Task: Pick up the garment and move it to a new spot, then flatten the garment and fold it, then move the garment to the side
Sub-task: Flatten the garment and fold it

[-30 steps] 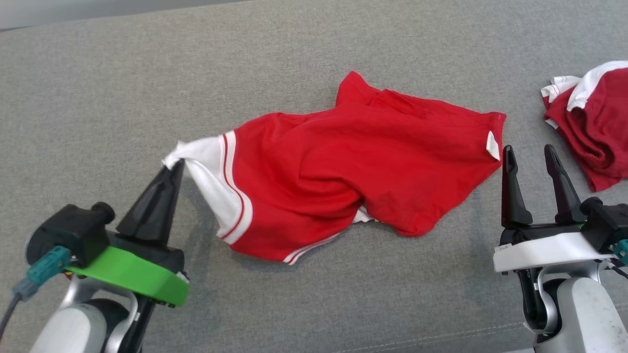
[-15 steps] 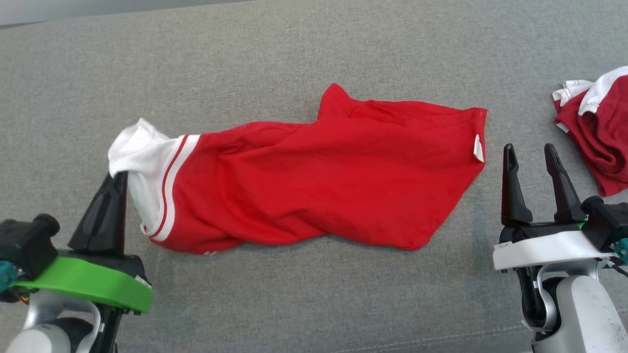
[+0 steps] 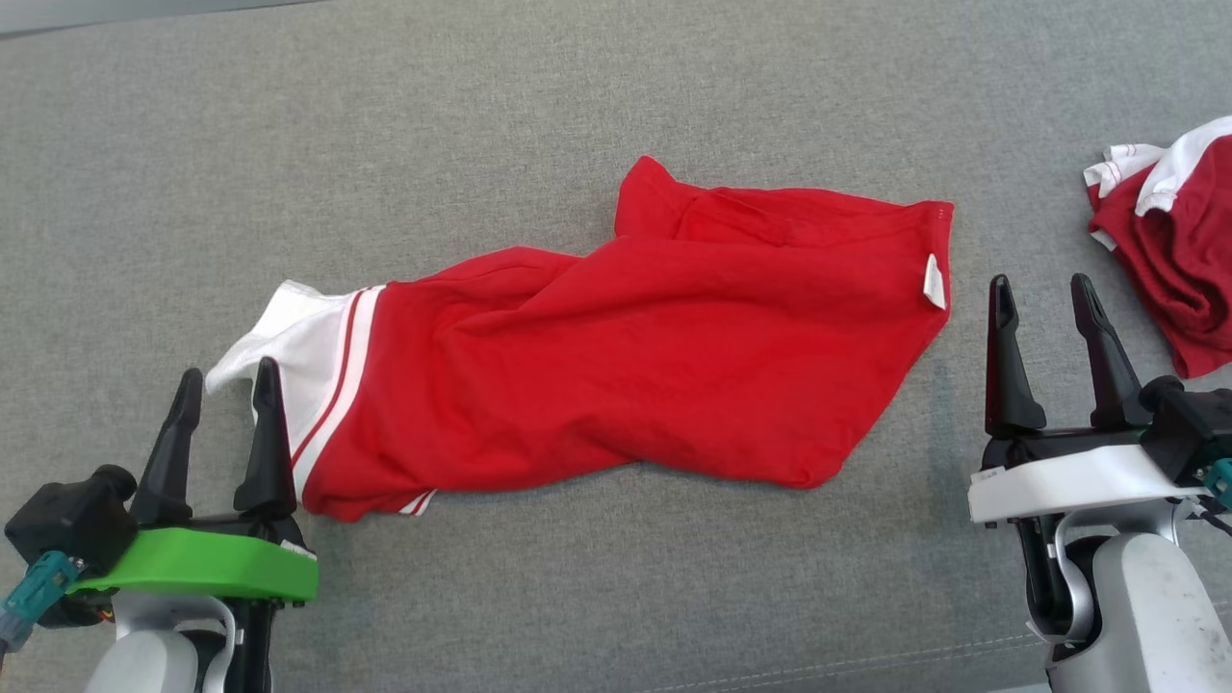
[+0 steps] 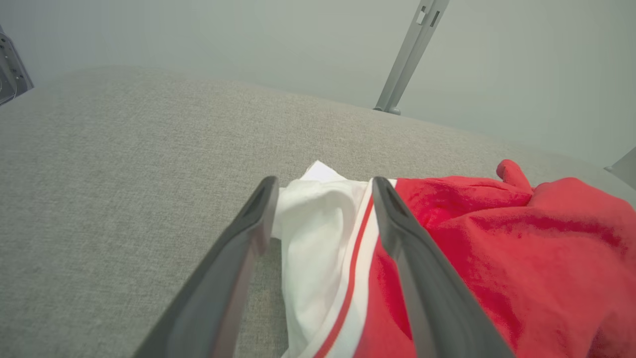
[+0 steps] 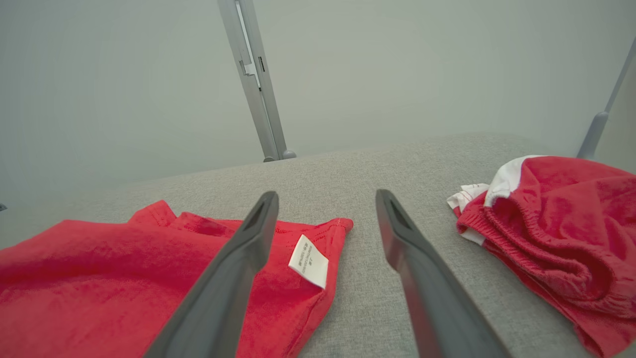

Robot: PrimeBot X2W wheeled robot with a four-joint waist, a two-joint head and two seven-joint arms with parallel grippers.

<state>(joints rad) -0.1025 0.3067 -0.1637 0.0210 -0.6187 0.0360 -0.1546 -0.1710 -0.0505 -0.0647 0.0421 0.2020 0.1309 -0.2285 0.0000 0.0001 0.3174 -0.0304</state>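
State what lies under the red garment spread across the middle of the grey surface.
The red garment lies directly on the grey fabric surface, which shows all around its edges. Whatever lies beneath its crumpled middle is covered and cannot be seen.

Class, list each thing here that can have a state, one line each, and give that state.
Red shorts: lying wrinkled and unfolded on the grey cushion, not gripped.
Left claw: open, the white hem lying between its fingers.
Right claw: open, empty, near the label end.
Darker red garment: bunched up at the right.
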